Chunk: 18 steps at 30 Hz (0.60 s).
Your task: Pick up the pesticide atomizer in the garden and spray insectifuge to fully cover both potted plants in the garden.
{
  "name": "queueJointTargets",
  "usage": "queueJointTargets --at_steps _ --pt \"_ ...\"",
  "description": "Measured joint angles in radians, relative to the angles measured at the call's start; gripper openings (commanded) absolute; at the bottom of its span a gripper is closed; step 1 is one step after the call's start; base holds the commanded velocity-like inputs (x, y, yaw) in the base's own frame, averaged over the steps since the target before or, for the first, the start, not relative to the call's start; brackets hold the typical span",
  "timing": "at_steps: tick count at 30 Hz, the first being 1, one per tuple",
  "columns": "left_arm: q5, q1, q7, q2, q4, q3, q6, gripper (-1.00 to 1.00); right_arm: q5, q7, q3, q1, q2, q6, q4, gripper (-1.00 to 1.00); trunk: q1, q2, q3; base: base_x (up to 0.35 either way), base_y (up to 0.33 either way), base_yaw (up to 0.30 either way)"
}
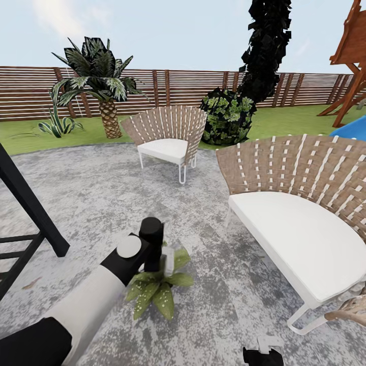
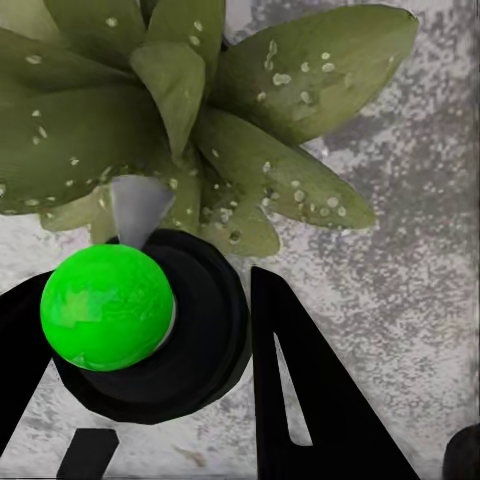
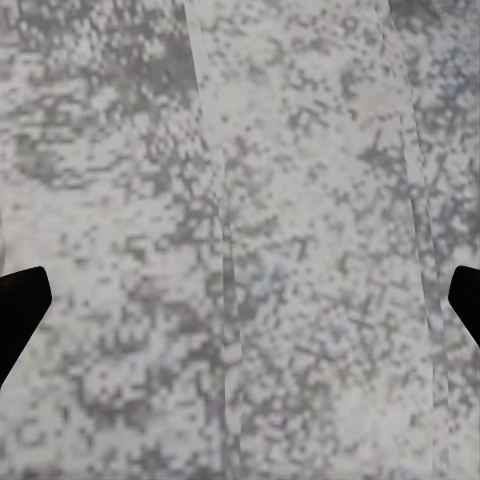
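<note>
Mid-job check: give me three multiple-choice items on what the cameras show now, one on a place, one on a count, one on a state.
1. Where does the potted plant under the left arm stand?
A. on the lawn by the fence
B. on the stone patio
C. on a chair seat

2. How many woven chairs does the head view show?
A. one
B. two
C. four

3. How is the right pincer?
A. open, nothing between its fingers
B. shut on a leaf
C. shut on a bottle

Answers:
1 B, mottled grey stone lies all around the plant.
2 B, there is a far chair and a near chair.
3 A, its tips stand wide apart over bare stone.
</note>
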Motion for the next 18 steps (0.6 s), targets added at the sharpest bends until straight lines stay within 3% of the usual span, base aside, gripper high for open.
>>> queueJointTargets --at_steps 9,18 --pt "0.0 0.0 0.0 0.024 0.035 0.0 -0.002 -1.0 0.0 0.0 0.0 0.0 0.0 0.0 0.0 1.0 0.0 0.0 0.0 -0.014 0.002 0.0" --pt "-0.001 0.0 0.0 0.029 0.033 0.002 0.0 -1.0 0.001 0.0 0.0 0.0 0.0 0.0 0.0 1.0 0.001 0.0 0.0 -0.278 0.15 0.0"
